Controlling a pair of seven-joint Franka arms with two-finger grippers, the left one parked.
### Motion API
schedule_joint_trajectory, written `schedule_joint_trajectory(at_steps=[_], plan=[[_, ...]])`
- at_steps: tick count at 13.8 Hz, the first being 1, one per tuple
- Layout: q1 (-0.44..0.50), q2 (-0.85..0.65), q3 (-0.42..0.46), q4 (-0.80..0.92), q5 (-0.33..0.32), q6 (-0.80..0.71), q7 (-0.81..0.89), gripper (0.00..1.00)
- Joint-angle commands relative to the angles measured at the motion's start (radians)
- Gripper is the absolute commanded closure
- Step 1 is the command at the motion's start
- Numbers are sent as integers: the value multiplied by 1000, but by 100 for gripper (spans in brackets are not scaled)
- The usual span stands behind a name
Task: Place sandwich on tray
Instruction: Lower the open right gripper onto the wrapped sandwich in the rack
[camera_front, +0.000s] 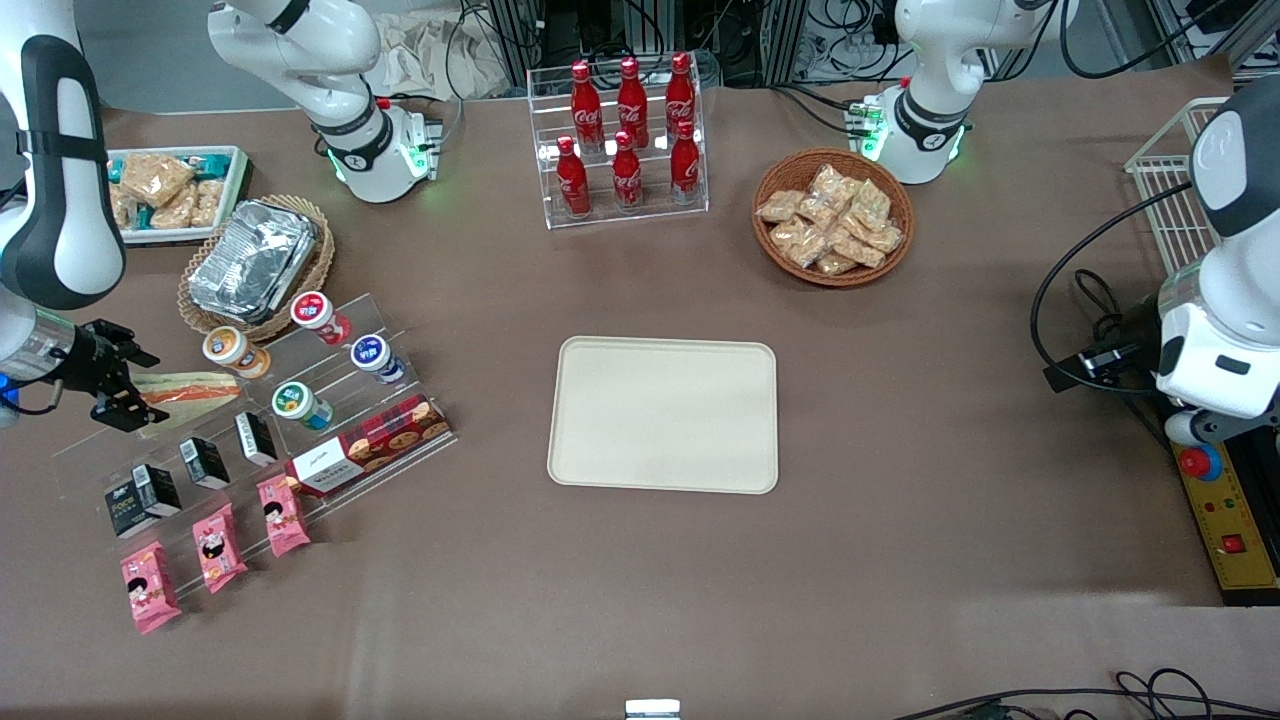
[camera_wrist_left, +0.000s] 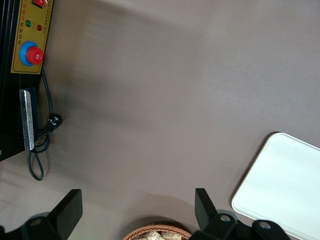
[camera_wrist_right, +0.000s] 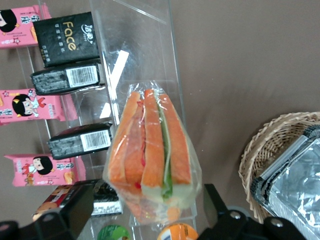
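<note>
At the working arm's end of the table, the gripper (camera_front: 118, 385) is hovering over the clear acrylic display stand (camera_front: 262, 425) with its fingers spread wide. The sandwich (camera_front: 190, 390) is lying on the stand's upper step, apparently between the fingers but touching neither, though contact is hard to judge. Toward the middle of the table, the tray (camera_front: 664, 414) is sitting well apart from both.

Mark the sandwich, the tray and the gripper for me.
sandwich (camera_wrist_right: 152, 150): right wrist view, middle of wrapped wedge.
tray (camera_front: 663, 415): front view, bare centre.
gripper (camera_wrist_right: 150, 212): right wrist view, midway between open fingers, straddling the sandwich.
</note>
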Motion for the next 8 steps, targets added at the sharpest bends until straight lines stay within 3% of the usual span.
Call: schedule_joint_trajectory(at_steps=[1,3,6,8], plan=[[-7,6,-1,-15,-2,37,-25,10],[-8,12,-1,-17,-2,41,-36,43],[-7,17,-1,-17,0,44,-30,71],[-7,20,-1,-17,0,44,-30,78]])
